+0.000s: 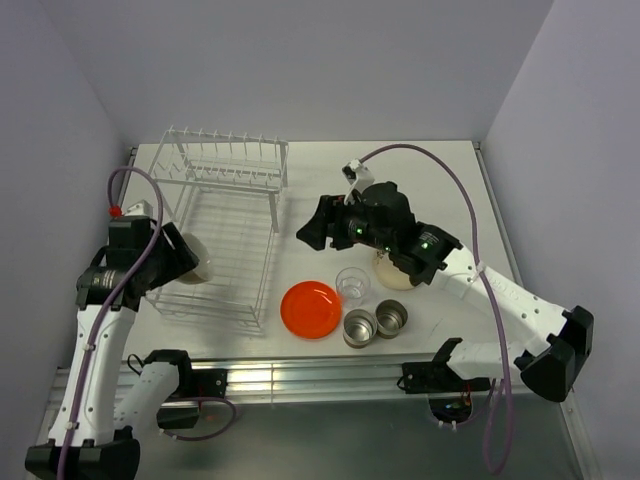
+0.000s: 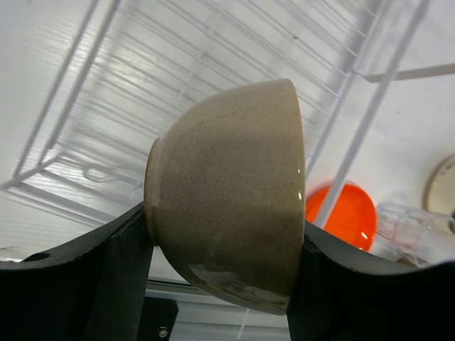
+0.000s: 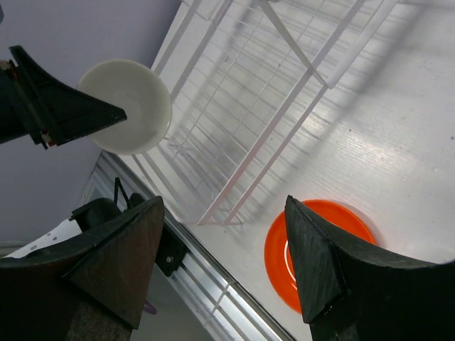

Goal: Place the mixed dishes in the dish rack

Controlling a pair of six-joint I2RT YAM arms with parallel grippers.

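White table (image 1: 450, 170): L gripper (image 2: 224, 227) pinches beige bowl (image 2: 234, 192) at rack (image 1: 215, 250); R gripper (image 3: 222, 213) spread wide, empty.

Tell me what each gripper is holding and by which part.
Left gripper holds the white-beige bowl on its side, one finger on its base, the other against its rim. Right gripper is open and holds nothing.
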